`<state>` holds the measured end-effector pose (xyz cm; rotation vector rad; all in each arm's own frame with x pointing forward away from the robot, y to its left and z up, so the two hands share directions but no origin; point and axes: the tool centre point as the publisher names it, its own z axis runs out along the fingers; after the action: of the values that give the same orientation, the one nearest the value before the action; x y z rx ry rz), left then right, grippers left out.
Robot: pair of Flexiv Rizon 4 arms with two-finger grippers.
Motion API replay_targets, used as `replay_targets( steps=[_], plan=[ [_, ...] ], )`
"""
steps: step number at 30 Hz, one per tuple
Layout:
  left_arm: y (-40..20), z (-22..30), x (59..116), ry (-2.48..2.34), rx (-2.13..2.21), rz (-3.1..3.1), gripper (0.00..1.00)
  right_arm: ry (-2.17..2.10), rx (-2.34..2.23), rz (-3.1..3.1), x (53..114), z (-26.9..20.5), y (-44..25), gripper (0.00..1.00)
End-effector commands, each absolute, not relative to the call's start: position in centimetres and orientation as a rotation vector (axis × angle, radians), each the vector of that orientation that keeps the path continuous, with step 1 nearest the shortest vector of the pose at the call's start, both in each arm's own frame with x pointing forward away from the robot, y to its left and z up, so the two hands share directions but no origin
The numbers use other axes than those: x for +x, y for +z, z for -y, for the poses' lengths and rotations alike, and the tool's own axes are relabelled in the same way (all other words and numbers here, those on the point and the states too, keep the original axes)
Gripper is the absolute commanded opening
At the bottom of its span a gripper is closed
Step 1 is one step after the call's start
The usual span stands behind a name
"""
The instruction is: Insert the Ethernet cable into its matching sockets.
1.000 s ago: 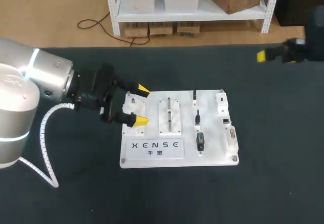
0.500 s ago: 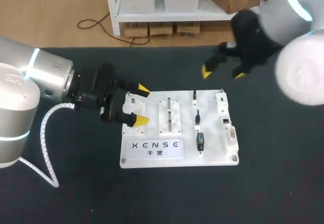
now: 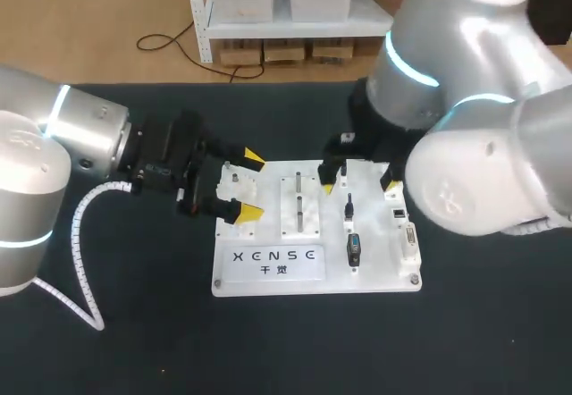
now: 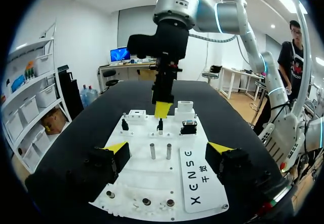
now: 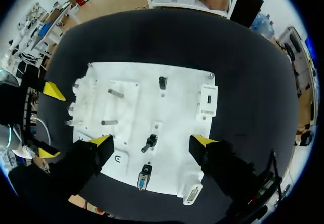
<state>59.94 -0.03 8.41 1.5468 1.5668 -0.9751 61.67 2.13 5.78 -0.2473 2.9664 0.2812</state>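
Directly over board (image 5: 178,113), right end effector (image 5: 152,141)

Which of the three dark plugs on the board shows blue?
The bulkiest plug, at the row's end beside the printed label; the middle plug and far plug are slim, black.

Black lettering on a label (image 3: 275,262), near edge of white board (image 3: 380,256), smaller characters beneath

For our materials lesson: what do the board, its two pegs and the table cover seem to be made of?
Board: likely white plastic, smooth, faintly glossy. Pegs: probably metal, grey with bright highlights. Table cover: seemingly black cloth or mat, matte, no reflections.
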Motion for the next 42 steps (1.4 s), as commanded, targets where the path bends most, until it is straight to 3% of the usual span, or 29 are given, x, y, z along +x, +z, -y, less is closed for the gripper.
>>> replay_targets(
  steps=[1,15,17,20,27,29,33,42],
  plan=[
    [8.3,0.0,60.0,-0.976,1.546,-1.562,1.00,0.235,-0.234,-2.995,61.8,-2.7,4.4,1.00],
    [8.3,0.0,60.0,-0.976,1.546,-1.562,1.00,0.160,-0.257,-3.020,61.8,-2.6,2.8,0.99],
    [8.3,0.0,60.0,-0.976,1.546,-1.562,1.00,0.151,-0.259,-3.022,61.9,-2.6,2.6,0.64],
    [8.3,0.0,60.0,-0.976,1.546,-1.562,1.00,0.144,-0.262,-3.030,61.9,-2.7,2.3,0.49],
    [8.3,0.0,60.0,-0.976,1.546,-1.562,1.00,0.137,-0.283,-3.043,61.8,-2.8,2.1,0.38],
    [8.3,0.0,60.0,-0.976,1.546,-1.562,1.00,0.135,-0.289,-3.047,61.8,-2.8,2.0,0.31],
    [8.3,0.0,60.0,-0.976,1.546,-1.562,1.00,0.135,-0.299,-3.053,61.7,-2.9,1.9,0.02],
    [8.3,0.0,60.0,-0.976,1.546,-1.562,1.00,0.152,-0.316,-3.057,61.6,-2.8,2.8,0.00]
  ],
)
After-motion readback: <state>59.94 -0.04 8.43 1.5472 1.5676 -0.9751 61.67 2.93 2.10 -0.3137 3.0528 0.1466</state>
